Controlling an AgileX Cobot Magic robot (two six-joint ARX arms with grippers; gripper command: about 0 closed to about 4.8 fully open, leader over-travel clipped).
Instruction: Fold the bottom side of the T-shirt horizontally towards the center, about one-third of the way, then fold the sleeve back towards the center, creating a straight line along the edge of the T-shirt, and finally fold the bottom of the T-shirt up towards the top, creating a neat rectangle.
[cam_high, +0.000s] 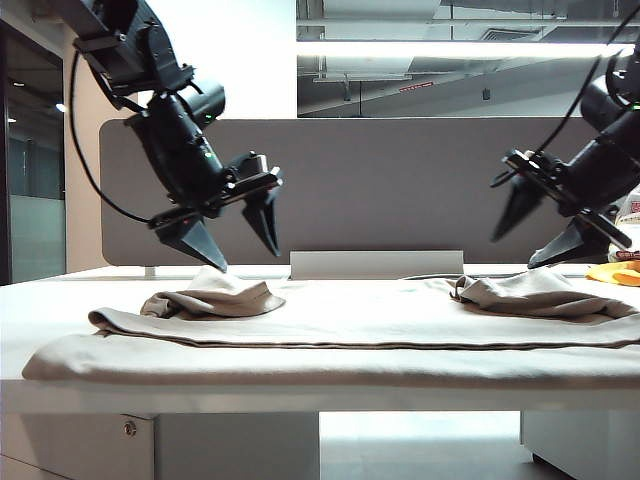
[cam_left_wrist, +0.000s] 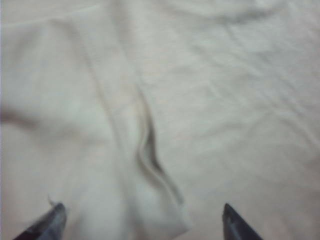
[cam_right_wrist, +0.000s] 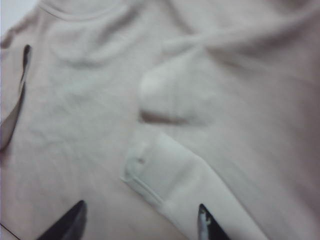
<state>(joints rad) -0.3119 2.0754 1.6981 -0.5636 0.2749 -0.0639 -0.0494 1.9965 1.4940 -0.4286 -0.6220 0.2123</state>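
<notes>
Two end effectors are hanging in the air above the T-shirt, neither one touching or holding any cloth. The shirt is the landmark here: it's spread flat across nearly the whole white counter, with its front edge sitting at the counter's near edge and a long folded layer lying on top, running side to side. The left end effector hovers over the shirt's left end, just above a bunched-up lump of fabric, fingers spread wide and pointing down. In the left wrist view its two dark fingertips sit far apart with a stitched band of the shirt between them, below. The right end effector hangs above the shirt's right end, over another rumpled mound, also with a clear gap between the fingers and nothing in there; it looks a bit blurry. Something yellow sits on the counter just past the shirt's right end, behind it.
</notes>
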